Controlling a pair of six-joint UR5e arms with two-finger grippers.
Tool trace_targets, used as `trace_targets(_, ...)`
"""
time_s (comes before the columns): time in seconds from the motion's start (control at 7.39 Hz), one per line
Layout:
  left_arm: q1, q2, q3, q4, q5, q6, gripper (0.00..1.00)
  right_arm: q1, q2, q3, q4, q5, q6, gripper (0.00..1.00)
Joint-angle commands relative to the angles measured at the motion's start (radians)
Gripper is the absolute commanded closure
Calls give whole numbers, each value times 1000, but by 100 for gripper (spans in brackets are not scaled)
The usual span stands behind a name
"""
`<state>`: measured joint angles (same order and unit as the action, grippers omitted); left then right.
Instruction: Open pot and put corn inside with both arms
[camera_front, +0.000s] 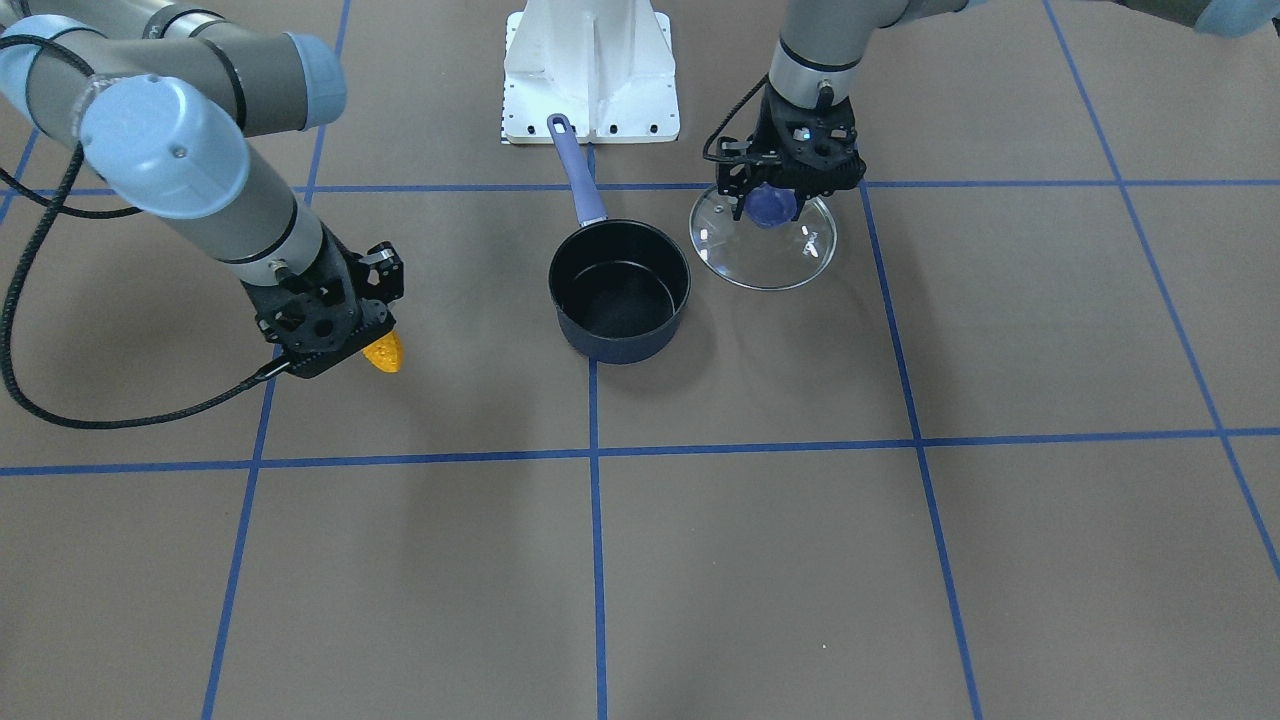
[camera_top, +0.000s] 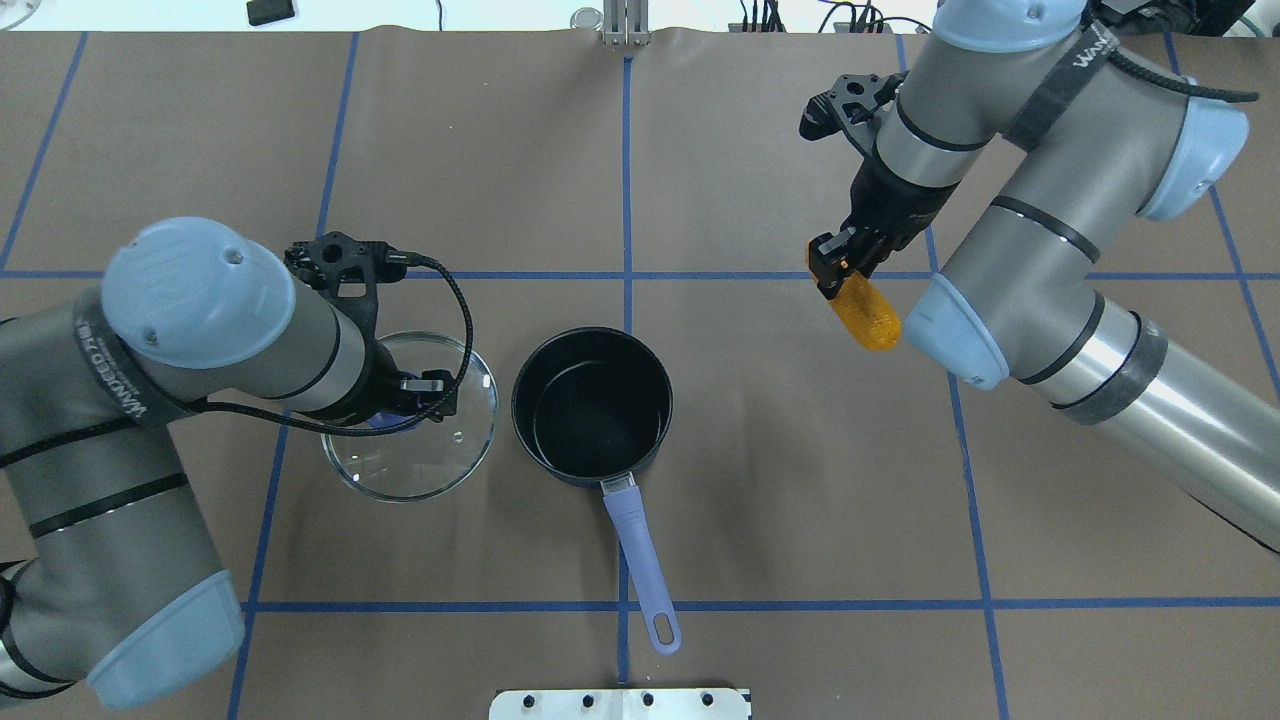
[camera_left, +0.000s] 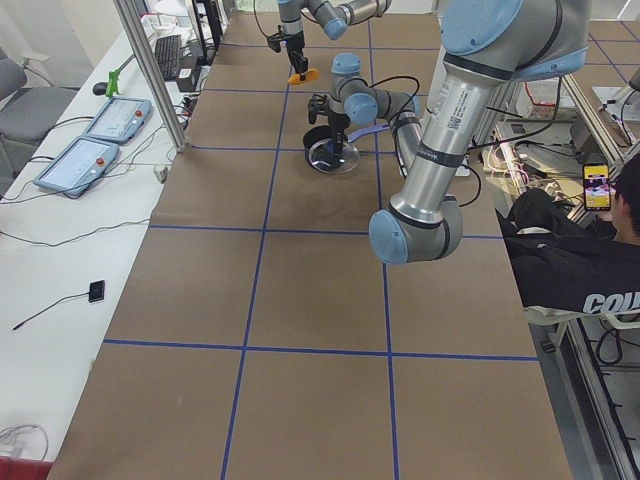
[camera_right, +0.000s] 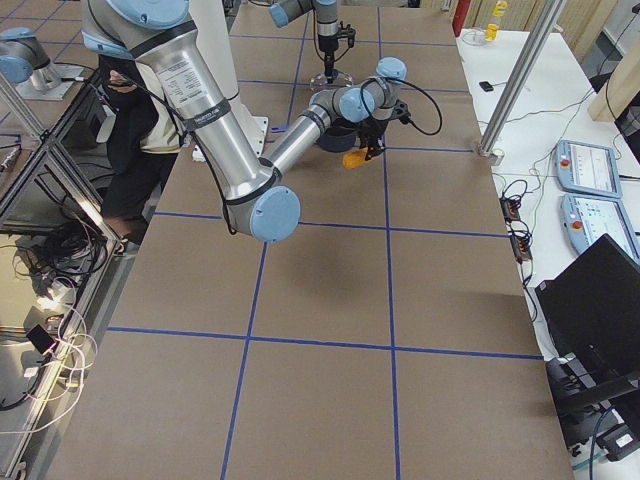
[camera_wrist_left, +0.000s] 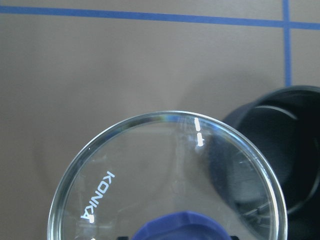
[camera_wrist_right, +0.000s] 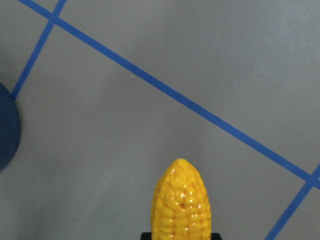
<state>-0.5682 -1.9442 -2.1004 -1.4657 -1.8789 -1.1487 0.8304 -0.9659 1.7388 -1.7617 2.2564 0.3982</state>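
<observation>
The dark blue pot (camera_front: 620, 290) stands open and empty at the table's middle, its purple handle (camera_top: 640, 555) toward the robot base. My left gripper (camera_front: 770, 205) is shut on the blue knob of the glass lid (camera_front: 765, 245) and holds it beside the pot; the lid (camera_top: 410, 420) also shows in the overhead view and the left wrist view (camera_wrist_left: 170, 180). My right gripper (camera_top: 835, 270) is shut on the orange-yellow corn (camera_top: 866, 312), held above the table well away from the pot. The corn also shows in the front view (camera_front: 384, 352) and the right wrist view (camera_wrist_right: 181, 205).
The robot's white base plate (camera_front: 590, 75) stands just behind the pot handle. Blue tape lines (camera_front: 595, 455) cross the brown table cover. In the left side view an operator (camera_left: 590, 250) sits beside the table, with teach pendants (camera_left: 90, 145) on the opposite bench.
</observation>
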Motion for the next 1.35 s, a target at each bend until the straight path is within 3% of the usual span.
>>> trace_targets(0.0,-83,178,-3,-172,-49,131,54,-69,68,-2,1,-21,137,70)
trace_targets(0.14,-141,235,2,-208,-110,194,54,-109,91,-4,1,-53,189,70)
trace_targets(0.41,-194,287,32,-225,-120,294,54,-189,142,-18,13,-115,299,71)
trace_targets(0.68,-239,356,106,-393,-123,339,54,-249,174,-89,127,-156,394,71)
trace_targets(0.81,-260,376,143,-466,-181,340,54,-266,232,-163,139,-162,418,71)
trace_targets(1.22,-274,380,175,-492,-220,343,54,-289,251,-176,140,-187,441,71)
